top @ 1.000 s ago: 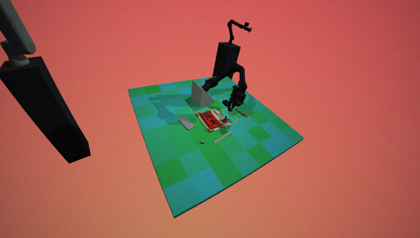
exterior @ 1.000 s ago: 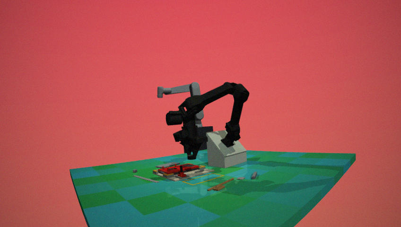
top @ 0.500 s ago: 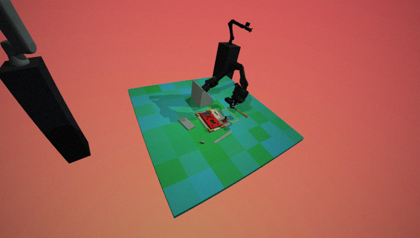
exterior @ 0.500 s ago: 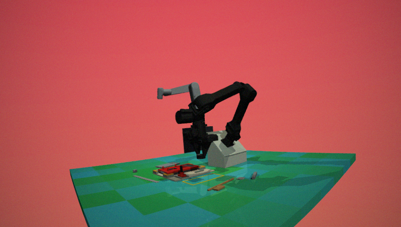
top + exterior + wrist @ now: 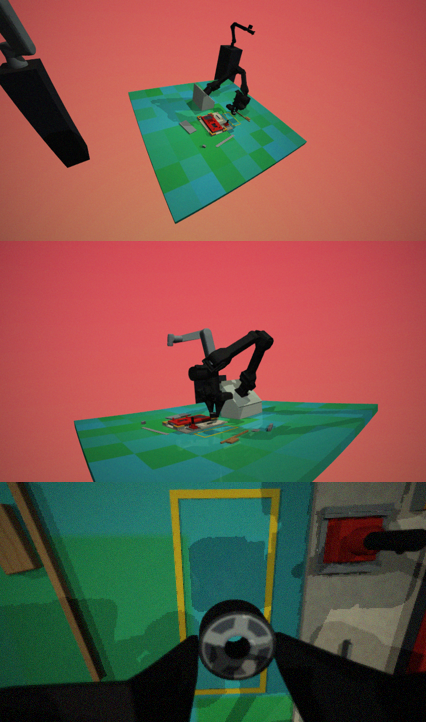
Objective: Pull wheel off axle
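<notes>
My gripper (image 5: 233,112) (image 5: 214,414) (image 5: 235,641) is shut on the wheel (image 5: 236,623), a dark disc with a grey spoked face and a centre hole. The wheel is off the axle and held above the table; its exact height is hard to tell. In the wrist view it appears over the lower end of the marked area, a yellow outline (image 5: 235,118) (image 5: 221,432) (image 5: 177,557). The black axle (image 5: 192,420) (image 5: 397,540) stands bare on a red base, to the right of the outline in the wrist view.
A red panel (image 5: 211,123) (image 5: 183,420) lies on the pale board beside the outline. A wooden stick (image 5: 239,434) (image 5: 65,602) and wooden block (image 5: 16,547) lie on the other side. A pale sloped block (image 5: 206,103) (image 5: 249,411) stands behind. A grey plate (image 5: 187,126) lies beyond the board.
</notes>
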Robot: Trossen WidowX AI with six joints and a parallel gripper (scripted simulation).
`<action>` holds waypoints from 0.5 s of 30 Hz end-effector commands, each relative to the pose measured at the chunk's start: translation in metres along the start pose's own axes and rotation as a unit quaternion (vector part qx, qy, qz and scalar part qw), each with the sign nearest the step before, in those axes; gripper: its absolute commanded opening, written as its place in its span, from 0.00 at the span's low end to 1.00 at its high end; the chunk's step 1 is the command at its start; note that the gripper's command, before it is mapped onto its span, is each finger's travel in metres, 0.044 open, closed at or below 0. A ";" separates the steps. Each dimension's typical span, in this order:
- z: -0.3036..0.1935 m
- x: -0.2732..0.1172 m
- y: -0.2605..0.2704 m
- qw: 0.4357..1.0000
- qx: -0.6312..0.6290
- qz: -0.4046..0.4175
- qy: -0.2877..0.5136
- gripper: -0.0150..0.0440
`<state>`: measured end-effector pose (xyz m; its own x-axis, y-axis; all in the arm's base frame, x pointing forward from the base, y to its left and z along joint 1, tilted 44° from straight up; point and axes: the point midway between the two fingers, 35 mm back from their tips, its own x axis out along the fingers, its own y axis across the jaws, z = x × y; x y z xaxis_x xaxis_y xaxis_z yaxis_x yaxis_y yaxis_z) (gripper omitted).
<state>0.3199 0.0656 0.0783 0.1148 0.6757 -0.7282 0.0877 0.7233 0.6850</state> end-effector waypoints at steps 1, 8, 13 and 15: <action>-0.001 0.025 -0.001 1.000 0.005 0.001 0.004 0.25; -0.004 0.063 0.000 1.000 0.005 0.004 0.004 0.25; -0.004 0.067 0.001 1.000 0.006 0.005 0.004 0.25; -0.006 0.064 0.003 1.000 0.001 0.006 0.007 0.30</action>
<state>0.3221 0.1121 0.0328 0.1018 0.6869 -0.7196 0.0893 0.7141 0.6943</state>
